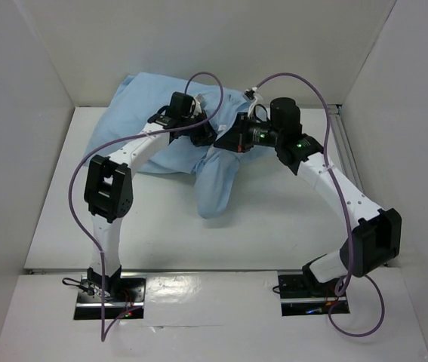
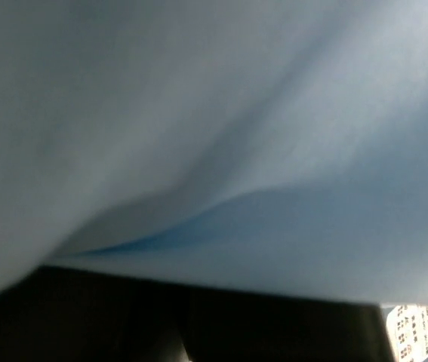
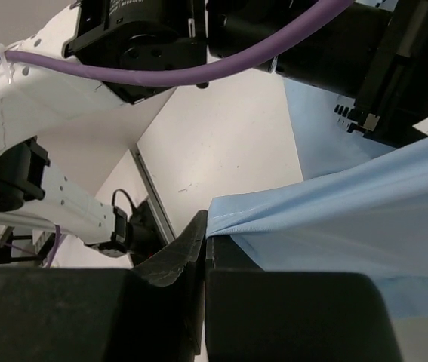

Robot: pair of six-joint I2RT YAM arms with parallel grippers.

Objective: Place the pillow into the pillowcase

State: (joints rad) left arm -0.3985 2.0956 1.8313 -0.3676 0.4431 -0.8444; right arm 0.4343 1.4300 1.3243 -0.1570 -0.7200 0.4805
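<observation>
Right wrist: right claw (image 3: 204, 235) is clamping the pillowcase (image 3: 334, 219) hem, likely holding its mouth taut. Pillowcase is lying plump at 12 o'clock on the surface (image 1: 274, 226). Pillow is not showing, presumably inside. Left claw (image 1: 198, 134): fabric is filling its camera, grip untellable.

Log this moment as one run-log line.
right gripper: shut on pillowcase edge | left gripper: over pillowcase, jaws hidden | pillow: no white cushion visible | both arms: reaching over far table

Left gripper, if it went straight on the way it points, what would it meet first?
The pillowcase; its blue cloth fills the left wrist view, probably touching the left gripper.
</observation>
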